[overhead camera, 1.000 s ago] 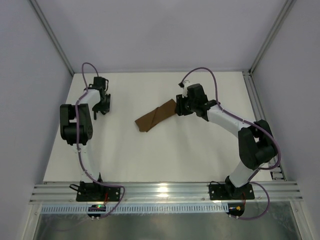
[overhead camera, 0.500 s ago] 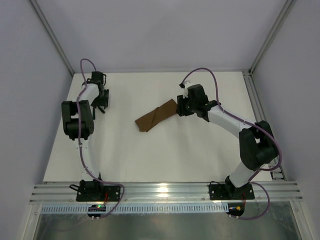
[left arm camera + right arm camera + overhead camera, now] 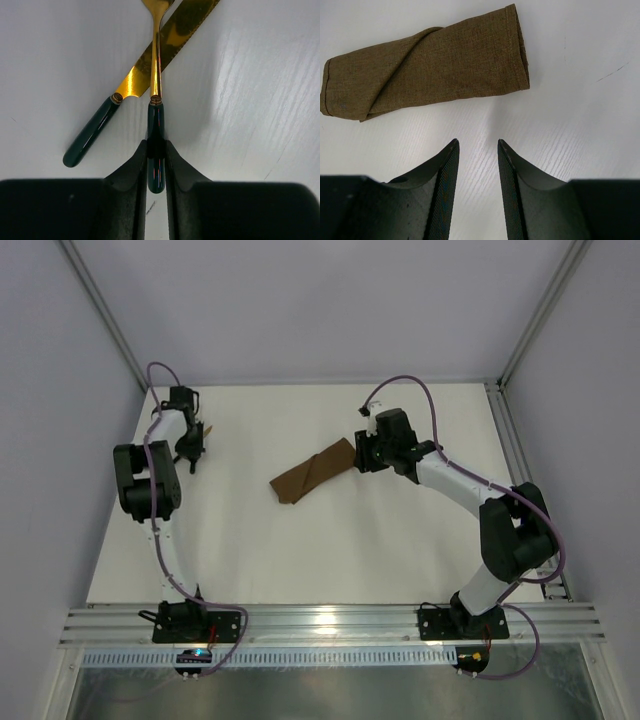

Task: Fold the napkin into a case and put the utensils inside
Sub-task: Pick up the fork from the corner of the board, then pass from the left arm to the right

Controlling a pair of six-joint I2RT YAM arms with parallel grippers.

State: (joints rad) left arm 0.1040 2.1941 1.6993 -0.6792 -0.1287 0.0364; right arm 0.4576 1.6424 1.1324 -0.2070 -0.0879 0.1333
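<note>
Left fingers [image 3: 127,175] are pinched tight on the dark handle of the fork [image 3: 156,120] (pretty sure it's the fork, its head runs off the top of the wrist view). So the left gripper [image 3: 156,145] has a grip, though the fork looks to be lying flat on the table [image 3: 260,100]. The knife [image 3: 137,77] lies crossed under the fork's gold neck, handle just beside, not gripped. All of that is in the far left part of the table.

Right gripper [image 3: 478,142] stands open with nothing between its fingers, just beside the near long edge of the case [image 3: 430,65], which lies mid-table, well apart from the utensils.

Progress-wise I'd say the folding is done: the napkin [image 3: 312,472] is already a narrow flat pocket with the diagonal layer showing. What's left is getting both utensils inside. Neither is in yet, and the first pickup looks barely begun
</note>
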